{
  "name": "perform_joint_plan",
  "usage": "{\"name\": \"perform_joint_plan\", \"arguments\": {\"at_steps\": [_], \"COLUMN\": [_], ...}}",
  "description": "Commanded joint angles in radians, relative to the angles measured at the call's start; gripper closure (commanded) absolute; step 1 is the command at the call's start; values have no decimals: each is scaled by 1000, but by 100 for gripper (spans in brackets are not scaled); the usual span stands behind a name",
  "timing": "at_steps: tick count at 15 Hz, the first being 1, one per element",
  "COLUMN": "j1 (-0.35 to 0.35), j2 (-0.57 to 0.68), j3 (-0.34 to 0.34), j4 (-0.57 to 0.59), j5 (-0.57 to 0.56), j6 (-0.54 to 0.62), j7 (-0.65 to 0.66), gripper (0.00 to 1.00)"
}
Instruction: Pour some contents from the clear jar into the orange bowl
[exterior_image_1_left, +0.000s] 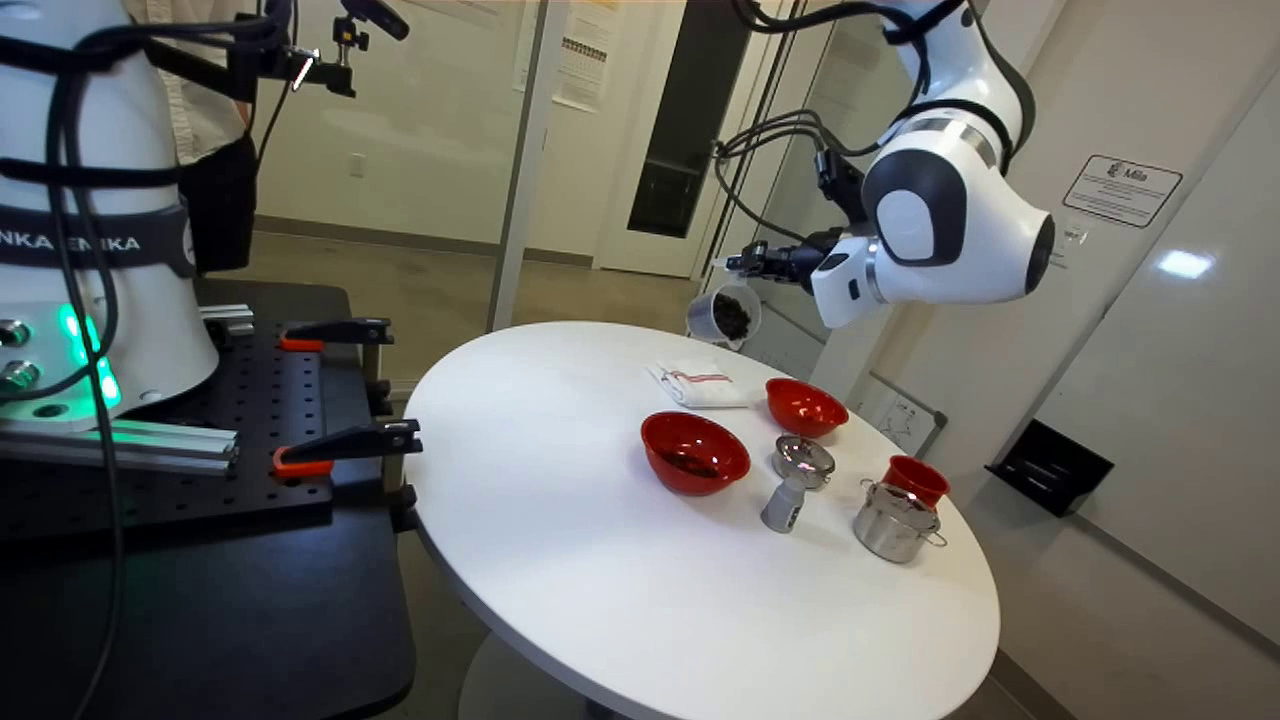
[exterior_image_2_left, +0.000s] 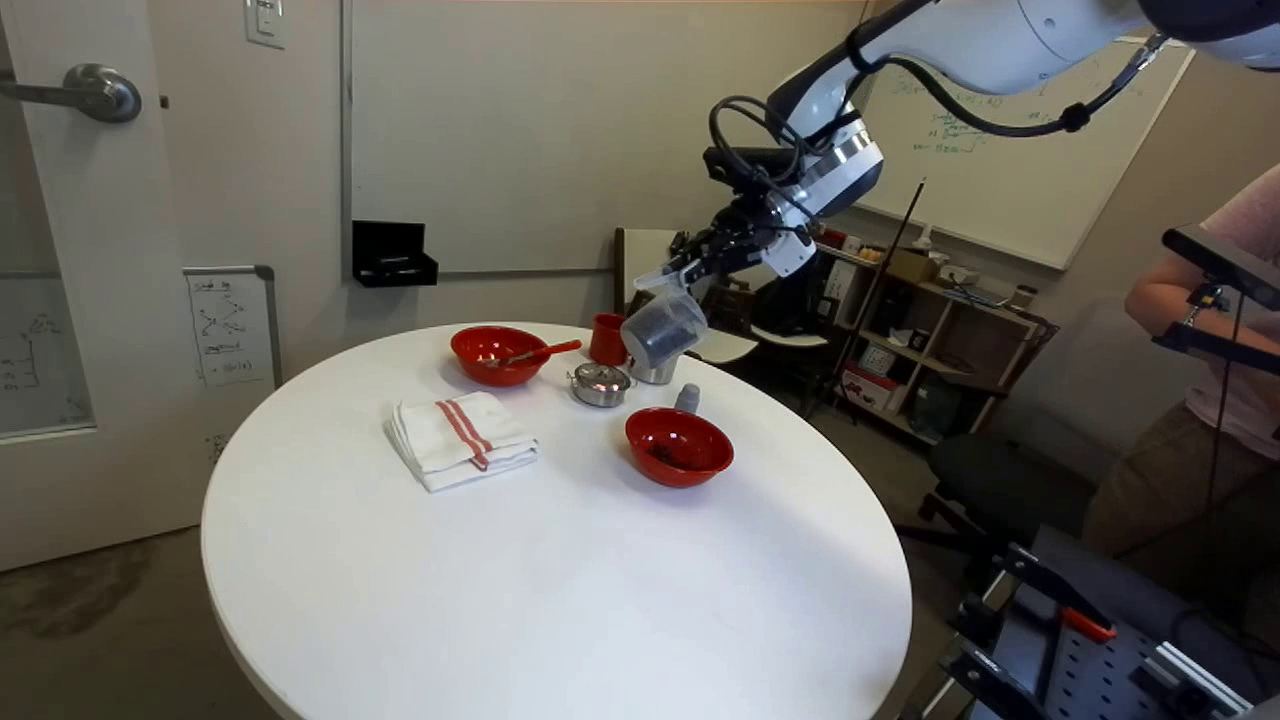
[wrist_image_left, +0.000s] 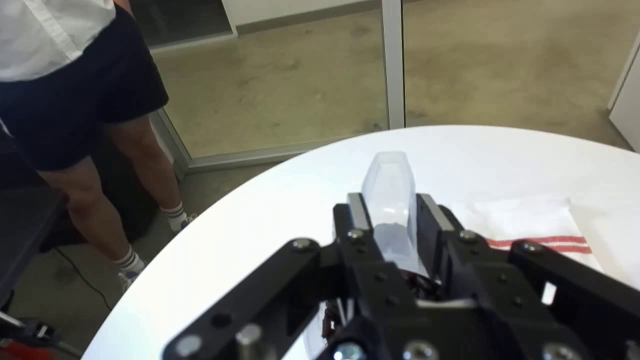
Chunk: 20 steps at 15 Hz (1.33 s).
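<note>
The end effector (wrist_image_left: 392, 212) grasps the clear jar (exterior_image_1_left: 704, 317), which hangs tilted in the air, slightly above and right of the frame's centre in an exterior view, with dark pieces (exterior_image_1_left: 734, 318) inside. Lower in this frame, a red bowl (exterior_image_1_left: 702, 430), also containing dark pieces, stands on the table (exterior_image_1_left: 560, 500).

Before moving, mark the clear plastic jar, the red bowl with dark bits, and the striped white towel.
Clear jar (exterior_image_2_left: 668, 326): in an exterior view, body.
Red bowl (exterior_image_1_left: 700, 437): in an exterior view, inner wall.
White towel (wrist_image_left: 540, 240): wrist view, stripes.
</note>
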Motion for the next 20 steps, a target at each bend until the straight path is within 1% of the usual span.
{"name": "perform_joint_plan", "arguments": {"at_steps": [1, 5, 7, 10, 12, 14, 16, 20], "j1": [93, 175, 218, 279, 306, 332, 341, 349], "j2": [-53, -76, -100, -98, -77, -40, 13, 124], "j3": [-18, -17, -14, 7, 34, 50, 65, 61], "j4": [-46, -59, -81, -72, -36, 8, 62, 160], "j5": [-78, -204, -273, -390, -463, -528, -585, -683], "j6": [119, 234, 310, 381, 379, 401, 430, 520], "j7": [74, 187, 240, 331, 389, 468, 542, 659], "gripper": [93, 93, 93, 93, 93, 93, 93, 93]}}
